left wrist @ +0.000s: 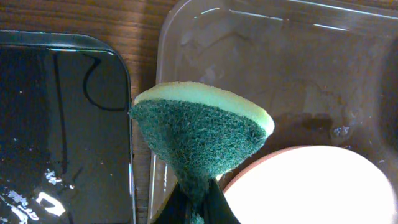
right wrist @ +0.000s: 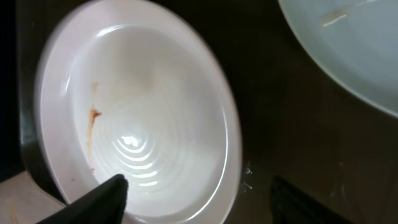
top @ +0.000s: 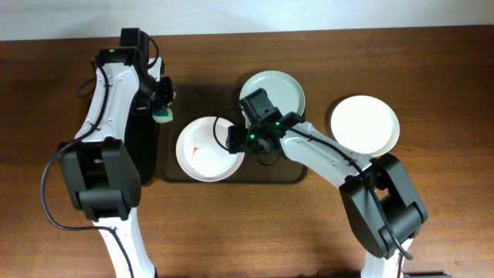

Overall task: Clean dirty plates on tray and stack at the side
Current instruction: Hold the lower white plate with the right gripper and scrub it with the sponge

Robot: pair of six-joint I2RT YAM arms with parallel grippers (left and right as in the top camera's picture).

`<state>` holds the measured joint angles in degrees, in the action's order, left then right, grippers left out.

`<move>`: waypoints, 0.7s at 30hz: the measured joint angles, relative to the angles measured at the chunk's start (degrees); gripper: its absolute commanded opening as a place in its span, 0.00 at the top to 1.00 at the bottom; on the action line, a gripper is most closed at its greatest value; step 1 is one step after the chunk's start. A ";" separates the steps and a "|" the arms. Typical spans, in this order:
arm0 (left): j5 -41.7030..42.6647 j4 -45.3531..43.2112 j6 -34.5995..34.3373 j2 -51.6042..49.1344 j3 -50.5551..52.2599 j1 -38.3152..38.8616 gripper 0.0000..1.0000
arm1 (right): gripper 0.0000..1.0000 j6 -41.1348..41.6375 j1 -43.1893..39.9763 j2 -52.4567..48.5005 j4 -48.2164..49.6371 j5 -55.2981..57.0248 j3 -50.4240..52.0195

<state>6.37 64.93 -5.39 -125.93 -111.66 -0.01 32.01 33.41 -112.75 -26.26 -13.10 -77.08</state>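
The dark brown tray [top: 174, 93] holds two plates. One white plate [top: 202, 150] with a brown smear lies at its left. A pale blue-white plate [top: 274, 91] lies at its back right. A third white plate [top: 364, 125] lies on the table to the right of the tray. My left gripper [top: 162, 108] is shut on a green-and-yellow sponge [left wrist: 199, 127] and holds it above the tray's [left wrist: 280, 68] left rim, near the smeared plate [left wrist: 311, 186]. My right gripper [right wrist: 205, 202] is open and straddles the right rim of the smeared plate [right wrist: 149, 112], one finger inside it and one over the tray [right wrist: 280, 137].
A narrow glossy black tray [left wrist: 62, 124] lies left of the brown tray, under my left arm [top: 143, 147]. The table is brown wood [top: 432, 224]. The blue-white plate shows at the top right of the right wrist view [right wrist: 348, 50].
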 measured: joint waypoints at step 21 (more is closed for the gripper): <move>0.46 -0.17 0.04 0.00 -0.24 0.00 0.99 | 0.96 12.81 0.02 -6.49 2.40 2.49 -0.92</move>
<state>6.83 64.75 -5.34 -125.93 -111.90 -0.01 44.82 33.43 -119.24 -23.86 -10.61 -78.00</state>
